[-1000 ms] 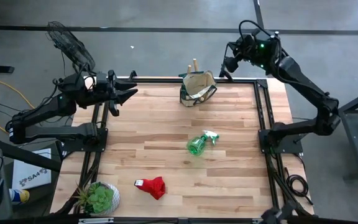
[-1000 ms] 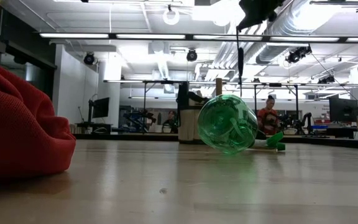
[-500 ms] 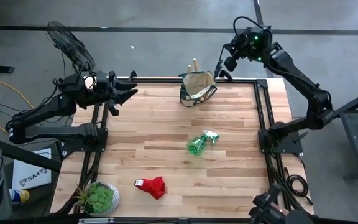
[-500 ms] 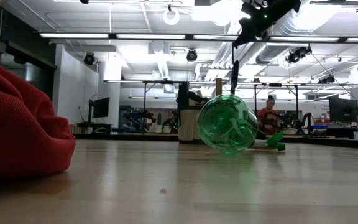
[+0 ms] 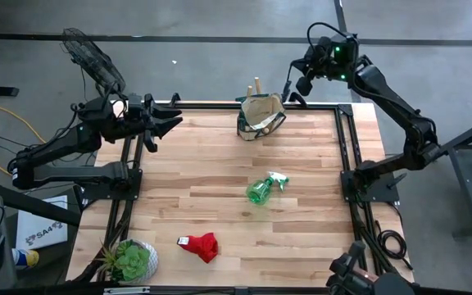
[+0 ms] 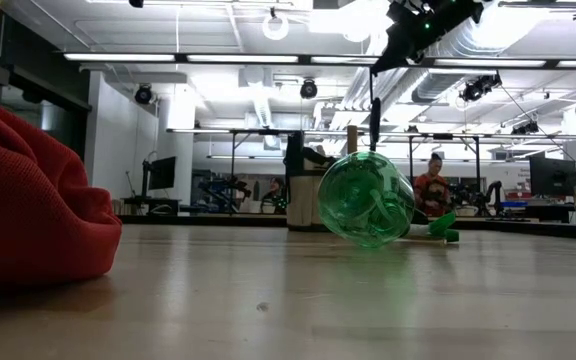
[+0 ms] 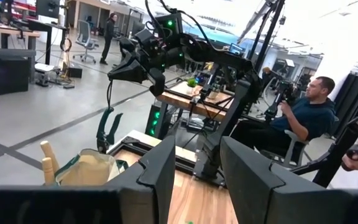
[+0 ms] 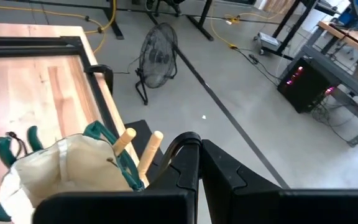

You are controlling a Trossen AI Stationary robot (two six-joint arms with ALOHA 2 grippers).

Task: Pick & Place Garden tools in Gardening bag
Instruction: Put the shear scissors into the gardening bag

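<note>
The gardening bag (image 5: 260, 116) stood at the far edge of the table (image 5: 220, 176), with two wooden handles (image 8: 135, 149) sticking out of it. The right end effector (image 5: 292, 93) hung just beside the bag, clamped on dark pruning shears (image 7: 107, 129) that dangled down. A green spray bottle (image 5: 262, 188) lay in the middle, nearer than the bag. A red glove (image 5: 201, 245) lay nearer still, beside a potted plant (image 5: 131, 259). The left end effector (image 5: 169, 124) waited partly open and empty, left of the bag.
</note>
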